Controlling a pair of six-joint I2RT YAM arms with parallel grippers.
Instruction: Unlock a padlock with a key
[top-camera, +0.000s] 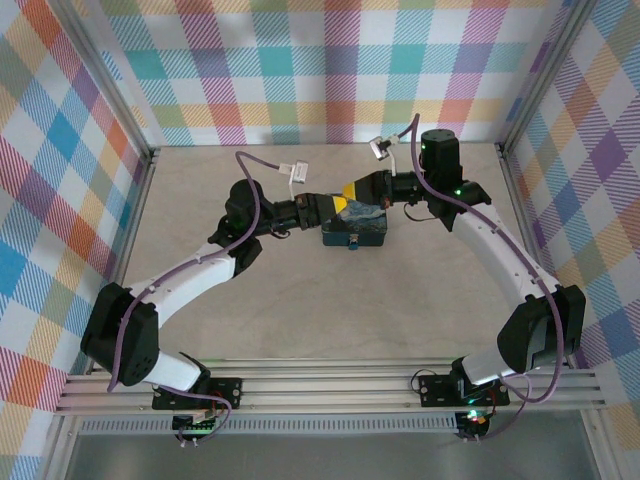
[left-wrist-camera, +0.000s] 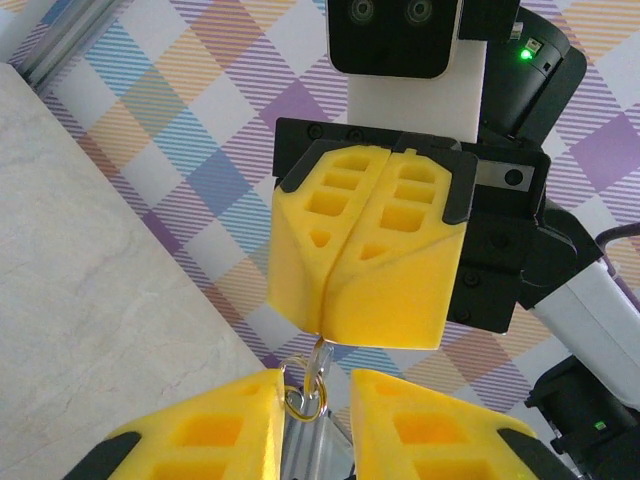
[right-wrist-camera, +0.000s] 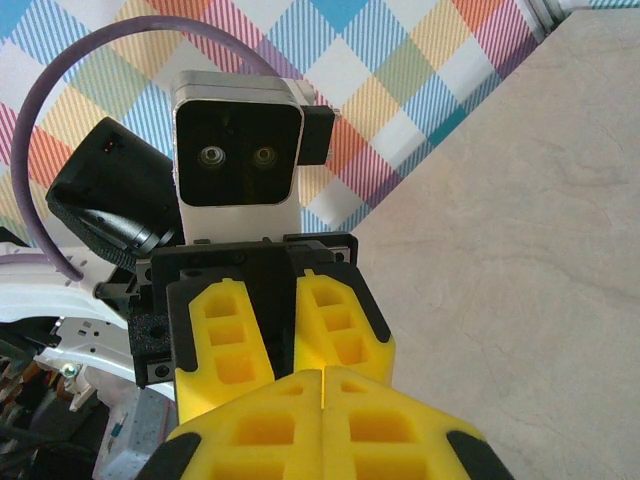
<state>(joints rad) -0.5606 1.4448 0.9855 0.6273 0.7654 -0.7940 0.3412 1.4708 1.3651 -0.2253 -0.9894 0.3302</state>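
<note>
Pinching the key (left-wrist-camera: 320, 352) by one thin metal end, the right end effector (left-wrist-camera: 325, 330) has its yellow fingers pressed flat together. The key hangs from their tips with its key ring (left-wrist-camera: 303, 397) dangling just below, up off the surface (top-camera: 300, 320). The left end effector (left-wrist-camera: 318, 380) faces it tip to tip, fingers a little spread on either side of the ring and a pale metal strip; whether they clamp anything I cannot tell. Directly under both sits a dark blue box, with the small padlock on its front. Light, stiff and slick, the key will likely swivel in a pinch near its tip, so a hold across its broad flat head should serve better. The box looks heavier and may slide unless its body is steadied. Open surface lies all around, with the plaid walls (top-camera: 60, 200) well apart.
</note>
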